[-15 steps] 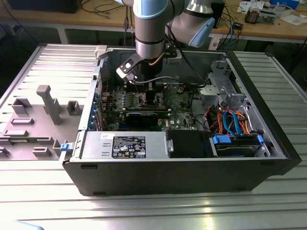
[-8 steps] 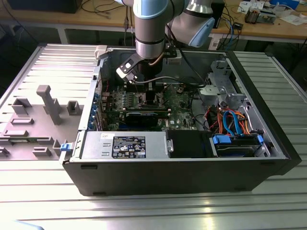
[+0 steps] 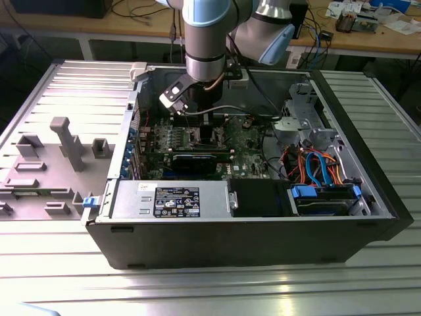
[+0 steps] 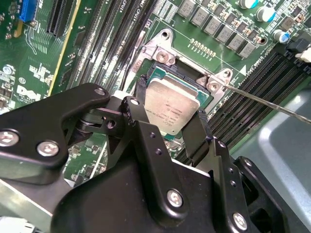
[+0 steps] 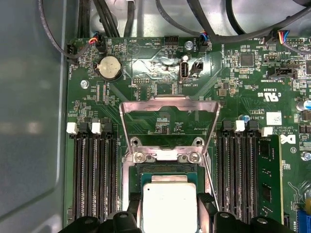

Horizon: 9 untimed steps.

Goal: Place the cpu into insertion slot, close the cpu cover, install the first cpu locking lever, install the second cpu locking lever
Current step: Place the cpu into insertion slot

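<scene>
The cpu (image 4: 172,104), a small square chip with a dull silver top, is held at the insertion slot (image 4: 164,54), not yet seated, whose silvery rim shows around it. My gripper (image 4: 170,107) straddles it, with the black fingers (image 4: 141,92) pressed against two opposite edges of the chip. In the first wrist view the cpu (image 5: 167,204) lies between the fingertips of my gripper (image 5: 168,209), and the cpu cover (image 5: 167,103) stands swung open beyond the insertion slot (image 5: 167,156). A thin wire locking lever (image 4: 262,101) sticks out from the socket corner. In the exterior view my gripper (image 3: 204,128) reaches down into the open computer case.
Long black memory slots (image 5: 92,170) run on both sides of the socket. A black graphics card (image 3: 197,161) lies across the board nearer the exterior view's front. The power supply (image 3: 171,201), drive cage (image 3: 325,197) and coloured cables (image 3: 316,164) crowd the case.
</scene>
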Available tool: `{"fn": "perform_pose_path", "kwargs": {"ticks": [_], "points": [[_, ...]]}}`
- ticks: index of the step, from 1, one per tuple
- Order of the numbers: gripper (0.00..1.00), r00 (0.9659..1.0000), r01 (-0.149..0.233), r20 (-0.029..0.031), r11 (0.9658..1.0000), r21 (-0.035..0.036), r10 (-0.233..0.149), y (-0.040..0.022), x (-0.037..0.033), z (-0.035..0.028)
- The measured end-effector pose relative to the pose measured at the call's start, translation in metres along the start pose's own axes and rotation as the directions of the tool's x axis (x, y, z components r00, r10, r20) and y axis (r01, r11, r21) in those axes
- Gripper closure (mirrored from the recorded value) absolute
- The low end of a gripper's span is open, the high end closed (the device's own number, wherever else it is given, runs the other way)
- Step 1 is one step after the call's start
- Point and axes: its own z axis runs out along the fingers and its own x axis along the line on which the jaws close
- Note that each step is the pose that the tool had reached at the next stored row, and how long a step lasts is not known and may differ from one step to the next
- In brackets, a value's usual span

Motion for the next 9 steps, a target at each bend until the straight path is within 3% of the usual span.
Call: {"fn": "perform_pose_path", "kwargs": {"ticks": [2,4,9], "points": [[0.45,1.0,0.002,0.0098,1.0,-0.0013,-0.002,0.0001,0.0003,0.0007],[0.45,0.9999,-0.007,0.015,1.0,-0.0013,0.007,0.0006,0.0011,0.0007],[0.45,0.9998,-0.007,0.0165,0.9999,-0.011,0.008,0.0007,0.0016,0.0009]]}}
